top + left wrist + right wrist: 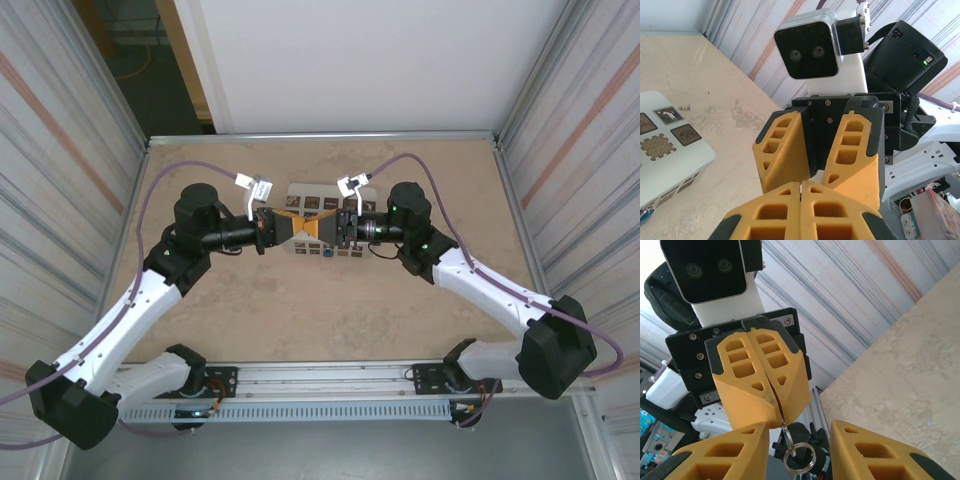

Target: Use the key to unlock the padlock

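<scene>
Padlock (327, 251) sits below both hands, at the near edge of the white box (310, 192) on the table (300, 310). Your left hand (776, 412) is clamped shut on the key ring (799, 458) (its loop dangles just under the fingertips). Your right hand (810, 177) stands open, facing it tip to tip.

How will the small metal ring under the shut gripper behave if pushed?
The ring hangs loose from what seems the key pinched in the left gripper, so it would probably swing aside, not resist. It is thin bare metal: likely light and slippery for the right gripper.
</scene>
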`<state>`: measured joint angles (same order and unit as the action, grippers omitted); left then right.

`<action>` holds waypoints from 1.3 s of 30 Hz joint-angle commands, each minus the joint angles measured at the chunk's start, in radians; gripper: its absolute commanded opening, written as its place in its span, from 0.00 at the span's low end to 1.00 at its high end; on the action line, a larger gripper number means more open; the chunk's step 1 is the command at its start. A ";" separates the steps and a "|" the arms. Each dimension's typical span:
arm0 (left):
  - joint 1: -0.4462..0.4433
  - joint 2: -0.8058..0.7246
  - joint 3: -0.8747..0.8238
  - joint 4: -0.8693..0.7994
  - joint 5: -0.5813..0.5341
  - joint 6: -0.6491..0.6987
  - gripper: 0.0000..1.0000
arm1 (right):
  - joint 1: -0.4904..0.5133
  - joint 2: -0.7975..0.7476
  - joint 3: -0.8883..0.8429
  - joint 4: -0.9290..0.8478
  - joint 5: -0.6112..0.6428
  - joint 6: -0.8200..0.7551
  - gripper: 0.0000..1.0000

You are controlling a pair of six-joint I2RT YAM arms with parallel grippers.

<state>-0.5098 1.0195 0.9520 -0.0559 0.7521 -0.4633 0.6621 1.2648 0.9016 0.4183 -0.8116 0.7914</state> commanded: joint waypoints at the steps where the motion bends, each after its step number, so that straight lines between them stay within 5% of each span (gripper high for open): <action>1: 0.007 -0.004 0.020 0.015 0.019 0.017 0.00 | 0.011 -0.002 0.017 0.013 -0.025 -0.026 0.36; 11: 0.010 -0.003 0.018 0.015 0.017 0.013 0.00 | 0.017 -0.008 0.001 0.009 -0.029 -0.033 0.28; 27: 0.019 -0.011 0.008 0.015 0.020 0.015 0.00 | 0.016 -0.026 0.004 -0.065 0.001 -0.070 0.00; 34: 0.073 -0.054 -0.029 0.001 -0.045 0.000 0.43 | -0.042 -0.072 -0.041 -0.167 0.072 -0.094 0.00; 39: 0.079 -0.068 -0.105 -0.086 -0.145 0.068 0.58 | -0.151 -0.085 -0.111 -0.237 0.127 -0.090 0.00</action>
<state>-0.4335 0.9630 0.8936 -0.0769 0.6773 -0.4507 0.5632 1.1984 0.8310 0.2508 -0.7330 0.7200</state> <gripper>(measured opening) 0.562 0.055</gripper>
